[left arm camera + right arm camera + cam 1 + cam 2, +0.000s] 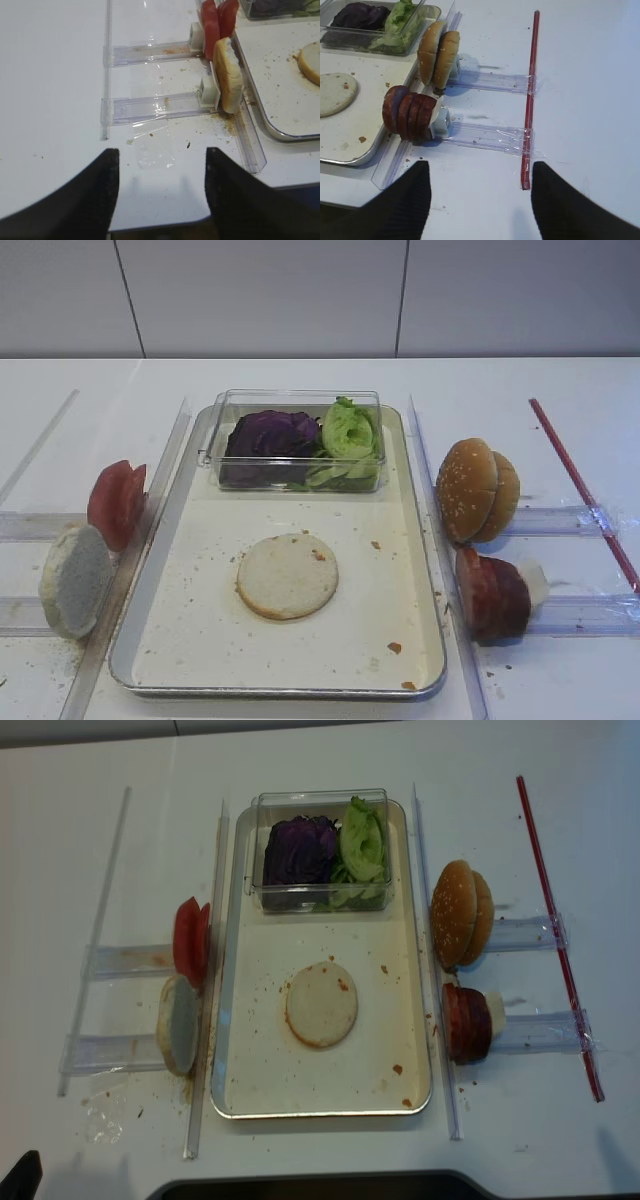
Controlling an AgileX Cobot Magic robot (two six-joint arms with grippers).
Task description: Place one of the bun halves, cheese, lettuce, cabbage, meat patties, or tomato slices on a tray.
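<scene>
A pale bun half [287, 576] lies flat, cut face up, near the middle of the tray [180, 640], so the placing looks done as far as I can judge; nothing touches it, and what remains seems to be only the next ingredient, if more is wanted. Behind it on the tray a clear box [230, 405] holds the cabbage [268, 433] and the lettuce [347, 432]. To the left, just outside the rim, the tomato slices [117, 502] and another bun half [74, 580] stand on edge in plastic holders; to the right stand the seeded bun tops [476, 489] and the meat patties [492, 595]. The left end effector [161, 192] hangs released and empty over the bare desk [50, 75], well apart from the food; the right end effector [480, 200] likewise stands spread with nothing between its tips. Of the arms, only the left one's tip shows in the overhead views, and no cheese is visible anywhere.
</scene>
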